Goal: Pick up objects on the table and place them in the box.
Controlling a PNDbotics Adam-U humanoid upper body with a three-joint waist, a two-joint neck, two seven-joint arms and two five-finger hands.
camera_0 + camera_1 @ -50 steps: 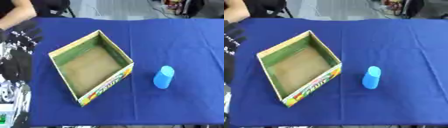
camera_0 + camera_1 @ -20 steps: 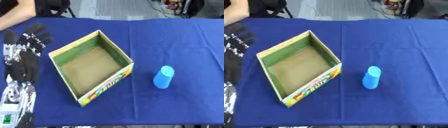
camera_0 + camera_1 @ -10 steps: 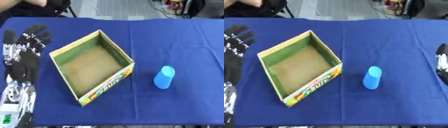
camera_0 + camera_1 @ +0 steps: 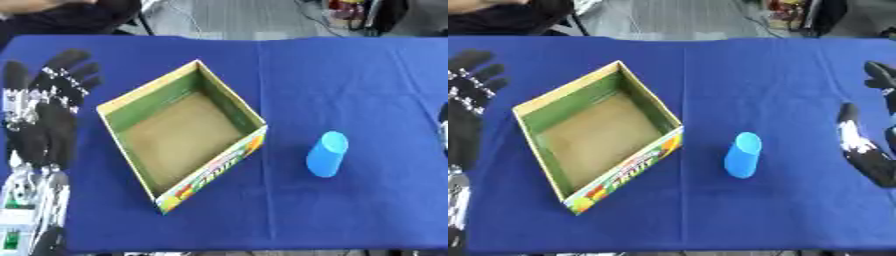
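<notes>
A blue cup (image 4: 328, 153) stands upside down on the blue tablecloth, to the right of an open cardboard box (image 4: 181, 131) with green inner walls and a fruit print on its front. Nothing lies in the box. My left hand (image 4: 45, 105) rests open at the left edge, fingers spread and pointing up, apart from the box. My right hand (image 4: 870, 140) shows at the right edge in the right eye view, fingers straight, well right of the cup and not touching it.
The blue cloth (image 4: 350, 80) covers the whole table. A person's dark sleeve (image 4: 61, 12) shows beyond the far left edge. Chairs and cables stand behind the table.
My right hand has come further in from the right edge toward the cup. My left hand has stayed in place at the left. Cup and box have not moved.
</notes>
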